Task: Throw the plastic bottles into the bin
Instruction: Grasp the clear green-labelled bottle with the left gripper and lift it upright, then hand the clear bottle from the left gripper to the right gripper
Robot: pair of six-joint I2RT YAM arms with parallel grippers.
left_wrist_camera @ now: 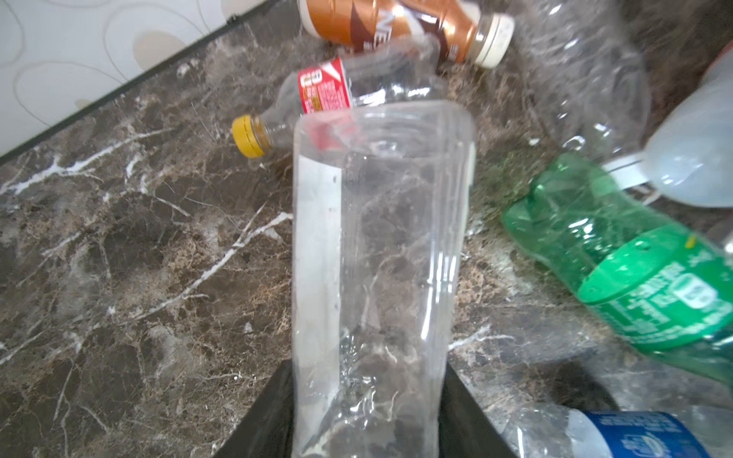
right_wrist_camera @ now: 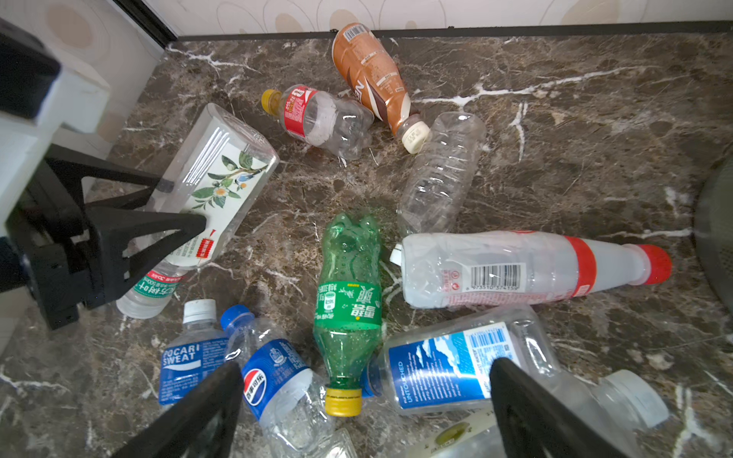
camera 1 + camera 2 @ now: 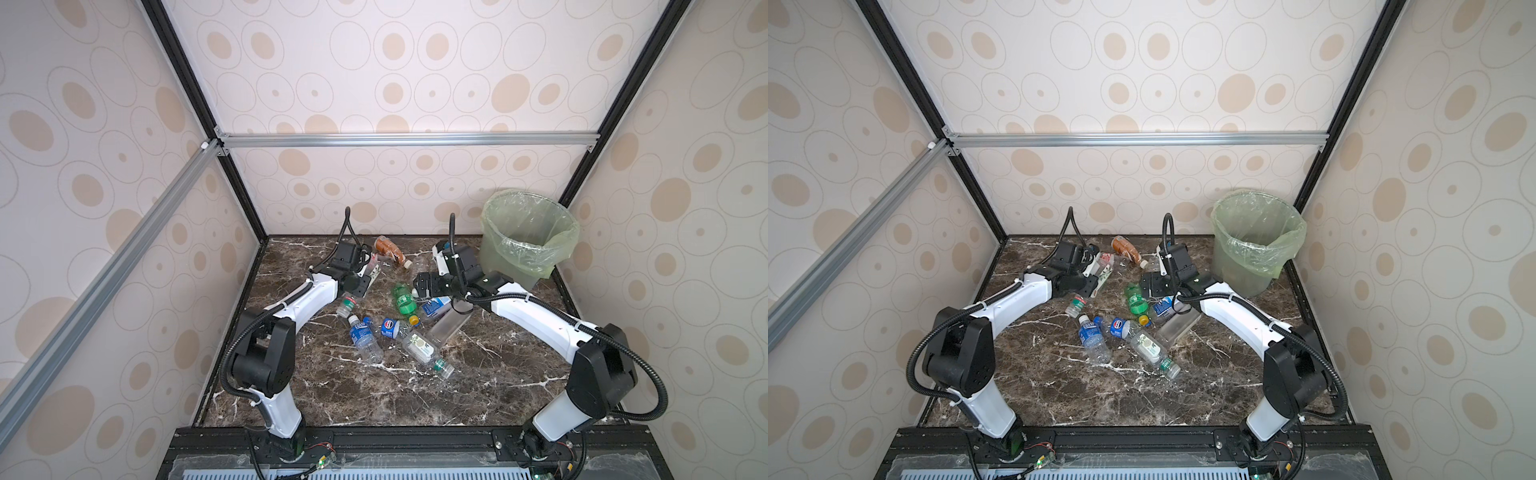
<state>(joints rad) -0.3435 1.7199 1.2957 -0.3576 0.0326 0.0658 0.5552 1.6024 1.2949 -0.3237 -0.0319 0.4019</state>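
Desk: stone-look slab, dark brown with white veins, polished, faint glare.
Bottles: thin clear plastic, glossy, several dented and creased.
Flower-label bottle: clear, flat-sided, smooth walls; the printed label looked satin.
Green bottle: translucent green plastic, pebbled below the label, which was glossy film.
Brown bottle: shiny wrap sleeve, dull cream cap.
Milky bottle: cloudy, frosted-looking plastic; ribbed red cap.
Bin: translucent plastic wall under a thin, crinkled green film bag.
Jaws: matt black plastic, slightly grainy.
Arm shell: smooth white, semi-gloss.
Frame rail: bare brushed metal.
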